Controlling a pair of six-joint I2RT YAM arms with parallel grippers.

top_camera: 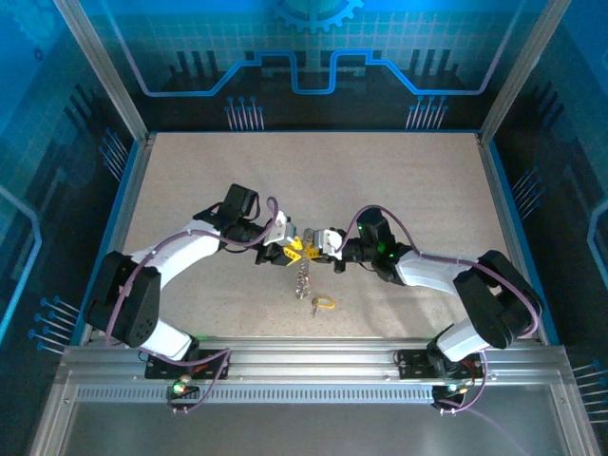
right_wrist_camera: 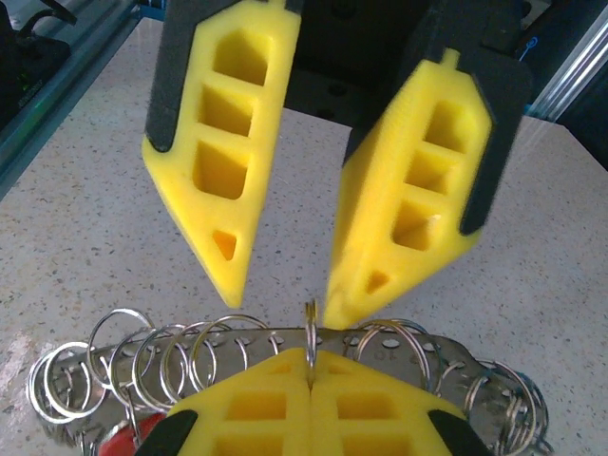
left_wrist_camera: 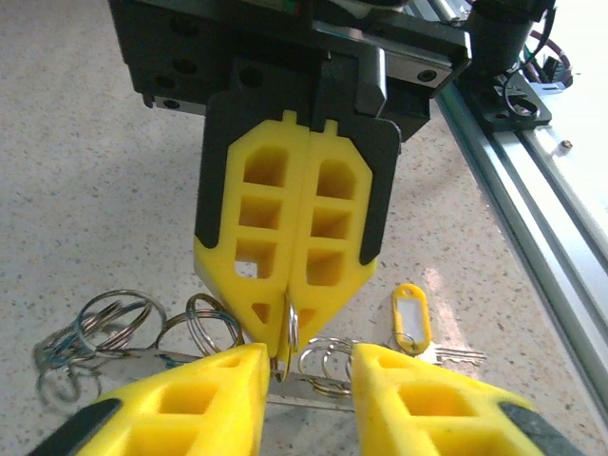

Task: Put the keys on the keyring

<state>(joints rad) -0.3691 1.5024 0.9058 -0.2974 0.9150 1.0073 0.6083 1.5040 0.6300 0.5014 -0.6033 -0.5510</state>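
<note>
Fingers of the right gripper [right_wrist_camera: 309, 359] were pressed together, pinching the thin silver keyring [right_wrist_camera: 310, 328] upright at their tips. Fingers of the left gripper [right_wrist_camera: 283, 306] stood apart, one tip just beside that ring. Beneath lay a perforated strip [right_wrist_camera: 456, 366] carrying split rings. The yellow-headed key [left_wrist_camera: 411, 318] lay near it on the table [left_wrist_camera: 95, 190].

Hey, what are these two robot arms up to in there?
The two arms meet over the middle of the table. The right gripper is shut on a thin silver ring, holding it upright by a perforated metal strip that carries many more rings. The left gripper faces it with its fingers apart, holding nothing. A key with a yellow tag lies on the table, not yet on any ring.
</note>
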